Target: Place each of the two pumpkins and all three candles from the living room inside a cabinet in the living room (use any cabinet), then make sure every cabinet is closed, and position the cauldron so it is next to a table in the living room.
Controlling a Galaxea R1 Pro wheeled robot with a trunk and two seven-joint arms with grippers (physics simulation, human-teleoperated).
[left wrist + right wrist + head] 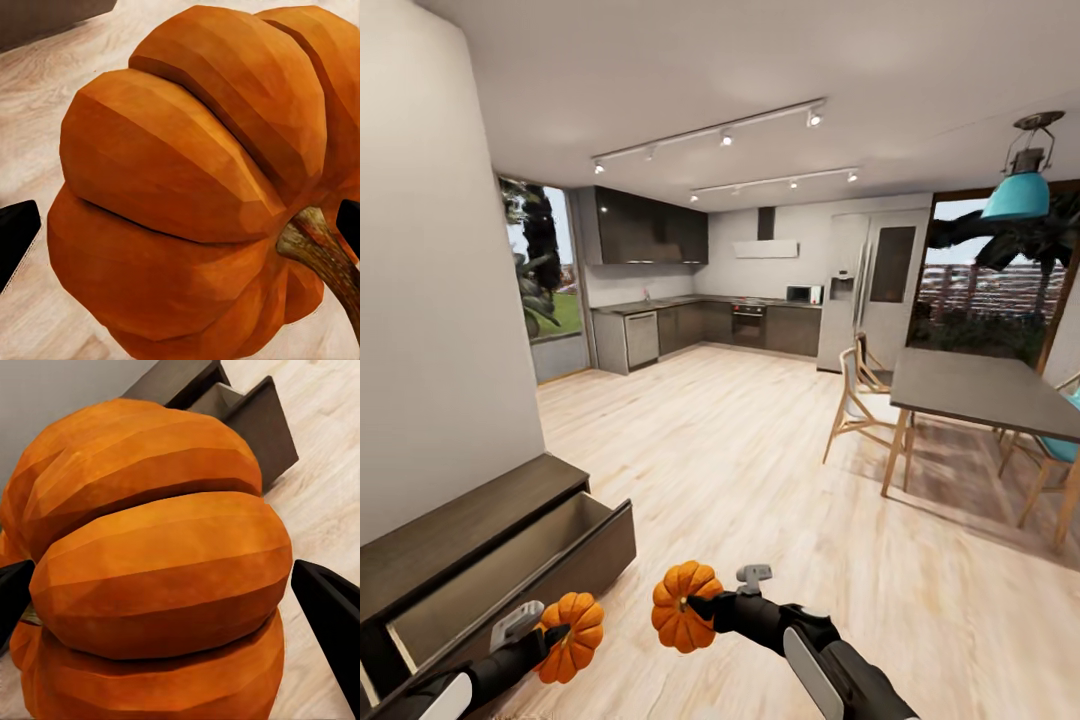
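Pumpkins ride low near me, one (pixel 570 635) clenched in the left gripper (pixel 550 632), stem sideways, the other (pixel 685 605) in the right gripper (pixel 705 606), so I'd carry each over the cabinet's (pixel 450 545) right-hand open drawer (pixel 510 570) just beyond before letting go; round, no real long axis.

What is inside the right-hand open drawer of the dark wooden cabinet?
The cabinet has two drawers pulled out. The visible part of the right-hand one's pale inside holds nothing. The near corner is hidden behind the left end effector and its pumpkin.
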